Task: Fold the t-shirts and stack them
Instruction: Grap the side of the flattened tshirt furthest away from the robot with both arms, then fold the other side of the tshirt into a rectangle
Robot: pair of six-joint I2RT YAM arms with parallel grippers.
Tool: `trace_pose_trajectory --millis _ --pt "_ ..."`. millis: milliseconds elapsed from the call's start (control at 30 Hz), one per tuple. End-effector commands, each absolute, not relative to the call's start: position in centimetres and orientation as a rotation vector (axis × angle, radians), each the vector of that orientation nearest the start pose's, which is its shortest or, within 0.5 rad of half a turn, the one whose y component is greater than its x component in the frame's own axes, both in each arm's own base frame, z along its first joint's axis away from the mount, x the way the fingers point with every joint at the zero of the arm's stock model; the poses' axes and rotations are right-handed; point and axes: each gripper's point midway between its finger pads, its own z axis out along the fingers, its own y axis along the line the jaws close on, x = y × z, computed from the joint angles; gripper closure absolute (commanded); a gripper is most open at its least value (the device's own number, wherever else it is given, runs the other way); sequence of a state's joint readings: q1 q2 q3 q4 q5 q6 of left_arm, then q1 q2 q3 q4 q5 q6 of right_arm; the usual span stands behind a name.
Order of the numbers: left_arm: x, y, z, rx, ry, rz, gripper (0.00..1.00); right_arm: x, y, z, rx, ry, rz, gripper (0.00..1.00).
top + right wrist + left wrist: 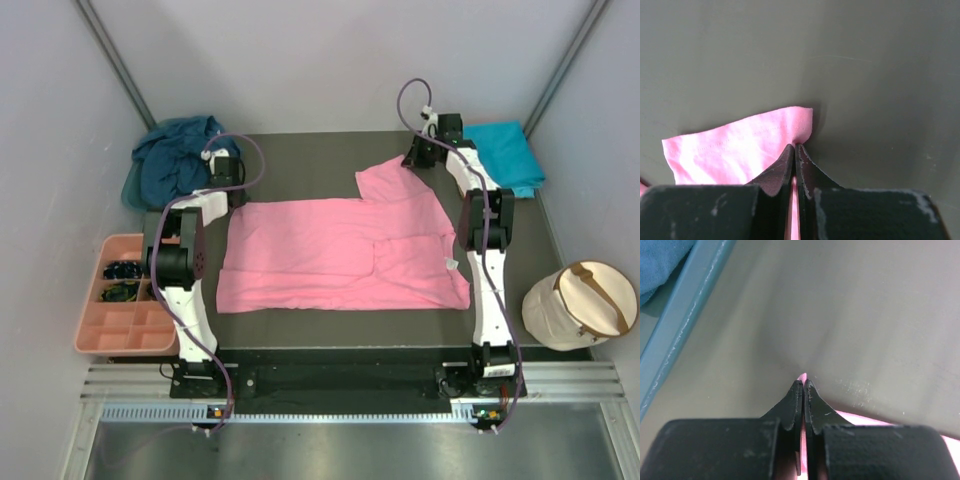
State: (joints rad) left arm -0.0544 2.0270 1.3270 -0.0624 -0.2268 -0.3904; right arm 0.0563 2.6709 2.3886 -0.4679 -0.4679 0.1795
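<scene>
A dark grey tabletop [300,150] carries a bright pink short-sleeved cloth t-shirt [340,250], spread flat across its middle, with one sleeve pointing toward 1 o'clock. At 10 o'clock a crumpled dark navy blue cloth shirt [175,160] fills a teal plastic basin [675,315], close beside the left arm's wrist. At 2 o'clock lies a folded turquoise cloth shirt [505,155], just beside the right wrist. A cream round fabric bag [580,305] sits off the edge at 4 o'clock, and a salmon-pink plastic compartment tray [120,335] at 8 o'clock. The left end effector [803,382] is pinched closed on the pink shirt's 10 o'clock corner. The right end effector [796,146] is closed on the sleeve hem.
</scene>
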Motion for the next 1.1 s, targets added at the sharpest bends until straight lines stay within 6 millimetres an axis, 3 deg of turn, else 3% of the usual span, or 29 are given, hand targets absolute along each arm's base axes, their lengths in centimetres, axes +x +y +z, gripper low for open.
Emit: trace_pose_trajectory --millis 0,233,500,533,567,600,667,700,800,833,867,933,1000,1033,1067 --pt "52.5 -0.2 5.0 -0.503 2.220 0.040 1.00 64.3 11.8 8.6 -0.127 2.221 0.629 1.00" --pt "52.4 -0.5 5.4 -0.509 2.210 0.012 1.00 63.9 11.7 13.9 -0.152 2.148 0.601 1.00" --pt "52.4 0.0 6.8 -0.532 2.170 0.038 1.00 62.0 9.9 17.4 -0.110 2.139 0.492 1.00" --pt "52.3 0.1 6.9 -0.533 2.168 0.040 1.00 61.7 9.5 17.6 -0.097 2.145 0.467 1.00" --pt "52.3 0.0 7.1 -0.533 2.162 0.035 1.00 60.9 9.1 16.5 -0.074 2.177 0.451 1.00" --pt "52.1 0.0 7.1 -0.538 2.161 0.033 1.00 60.3 8.5 18.5 -0.059 2.147 0.422 1.00" --pt "52.0 0.0 7.4 -0.542 2.156 0.027 1.00 58.8 8.1 17.6 -0.026 2.177 0.404 1.00" --pt "51.7 0.0 7.2 -0.550 2.158 0.028 1.00 58.3 7.7 19.1 -0.011 2.152 0.376 1.00" --pt "51.0 0.1 7.3 -0.574 2.153 0.023 1.00 56.5 6.8 18.1 0.051 2.193 0.337 1.00" --pt "50.7 0.3 7.7 -0.587 2.144 0.034 1.00 55.9 6.7 19.3 0.062 2.174 0.336 1.00" --pt "50.5 0.4 7.8 -0.594 2.140 0.036 1.00 54.9 6.7 17.9 0.084 2.208 0.341 1.00" --pt "49.6 0.7 8.0 -0.628 2.128 0.046 1.00 54.1 6.2 18.9 0.128 2.187 0.317 1.00" --pt "48.8 0.8 7.7 -0.660 2.129 0.050 1.00 52.8 5.9 18.0 0.191 2.206 0.316 1.00" --pt "48.6 0.9 8.2 -0.671 2.115 0.046 1.00 52.3 5.9 19.4 0.201 2.171 0.320 1.00" --pt "48.3 1.0 8.3 -0.681 2.111 0.049 1.00 51.4 5.7 18.3 0.244 2.191 0.322 1.00"
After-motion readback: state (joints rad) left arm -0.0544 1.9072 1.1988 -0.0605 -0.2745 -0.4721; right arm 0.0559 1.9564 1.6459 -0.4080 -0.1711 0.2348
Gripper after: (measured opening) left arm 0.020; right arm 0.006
